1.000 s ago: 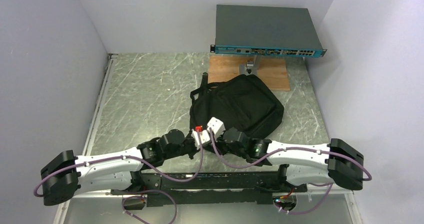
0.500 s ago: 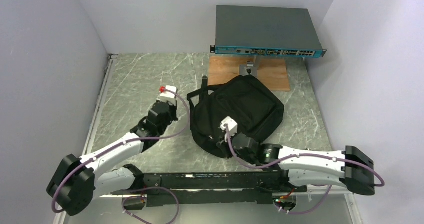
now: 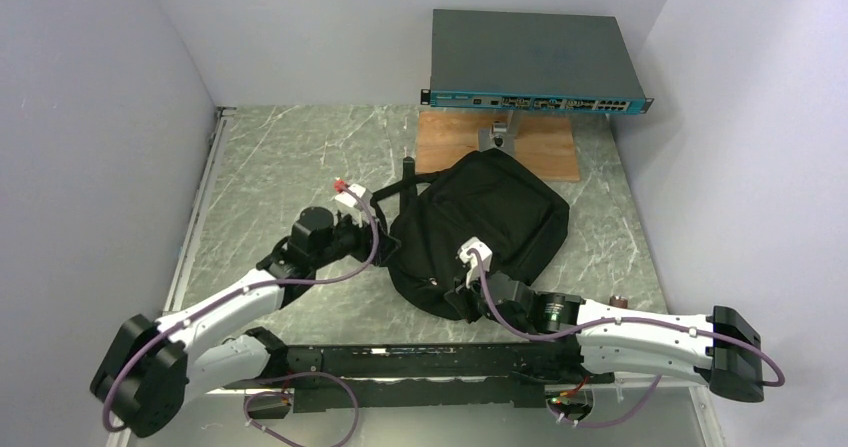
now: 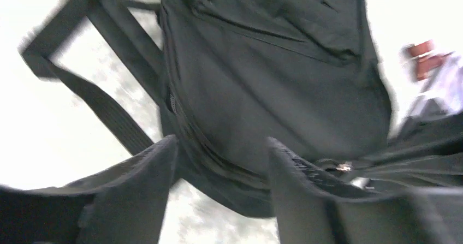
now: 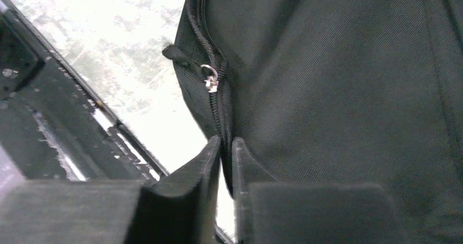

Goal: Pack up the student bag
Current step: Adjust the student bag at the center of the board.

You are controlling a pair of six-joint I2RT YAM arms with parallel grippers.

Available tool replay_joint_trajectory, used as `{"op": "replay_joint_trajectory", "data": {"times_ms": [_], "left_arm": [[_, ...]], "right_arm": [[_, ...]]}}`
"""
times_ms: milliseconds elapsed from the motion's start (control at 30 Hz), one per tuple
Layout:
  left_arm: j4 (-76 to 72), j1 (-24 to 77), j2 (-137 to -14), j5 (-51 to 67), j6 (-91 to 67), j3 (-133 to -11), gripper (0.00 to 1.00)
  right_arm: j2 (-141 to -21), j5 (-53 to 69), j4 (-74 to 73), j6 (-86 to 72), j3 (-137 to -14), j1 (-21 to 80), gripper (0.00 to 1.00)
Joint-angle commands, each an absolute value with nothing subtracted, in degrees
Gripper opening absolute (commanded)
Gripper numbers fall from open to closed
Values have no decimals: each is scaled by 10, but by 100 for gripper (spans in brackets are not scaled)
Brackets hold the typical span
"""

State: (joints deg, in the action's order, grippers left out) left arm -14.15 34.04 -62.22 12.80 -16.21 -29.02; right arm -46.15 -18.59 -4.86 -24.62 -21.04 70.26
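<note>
The student bag (image 3: 490, 217) is seen lying flat on the marble-patterned table (image 3: 290, 167), near its middle, with its shoulder straps (image 4: 109, 107) spread out on the left side. Just behind it, a wooden board (image 3: 545, 152) is laid on the table, and a grey rack box (image 3: 530, 57) with a teal front is raised on a stand above that board.

The left hand (image 3: 383, 235) is held at the bag's left edge, close to the straps. In the left wrist view its fingers (image 4: 136, 200) are spread apart, and the bag's lower edge is framed in the gap between them; whether the fabric is touched cannot be told, since that view is blurred.

The right hand (image 3: 452, 289) is placed at the bag's near edge. In the right wrist view its fingers (image 5: 196, 173) are brought almost together, and the bag's seam, where the zip line runs down, is pinched in the narrow slit between them. A small metal zip pull (image 5: 210, 79) is seen just above the fingertips, free of them
</note>
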Motion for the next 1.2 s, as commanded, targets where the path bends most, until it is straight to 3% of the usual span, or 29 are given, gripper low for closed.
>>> {"op": "replay_joint_trajectory", "data": {"times_ms": [0, 133, 333, 400, 467, 533, 667, 767, 867, 967, 1100, 1167], "left_arm": [[-89, 343, -545, 148, -327, -251, 79], [-46, 343, -548, 127, -391, -256, 84], [-129, 343, -653, 214, -420, -283, 79], [-128, 342, -697, 242, -406, -321, 66], [-148, 342, -724, 286, -393, -346, 44], [-156, 342, -731, 314, -388, -373, 30], [-226, 355, -717, 364, -399, -394, 21], [-165, 369, -719, 368, -385, -432, 23], [-77, 372, -732, 352, -380, -457, 42], [-71, 373, -724, 330, -378, -438, 50], [-94, 372, -709, 322, -384, -416, 45], [-90, 372, -705, 314, -384, -418, 43]], "right_arm": [[-459, -156, -70, -247, -233, 703, 27], [-484, -119, -90, -233, -268, 703, 54], [-515, -114, -88, -262, -309, 690, 65], [-519, -126, -101, -279, -320, 683, 68], [-519, -140, -119, -294, -328, 674, 69], [-514, -146, -135, -300, -334, 663, 70], [-497, -128, -154, -304, -341, 640, 71], [-498, -113, -139, -292, -349, 625, 81], [-525, -105, -117, -276, -374, 615, 86], [-571, -92, -87, -259, -401, 613, 86], [-640, -117, -54, -273, -414, 612, 78], [-660, -151, -31, -289, -409, 611, 65]]}}
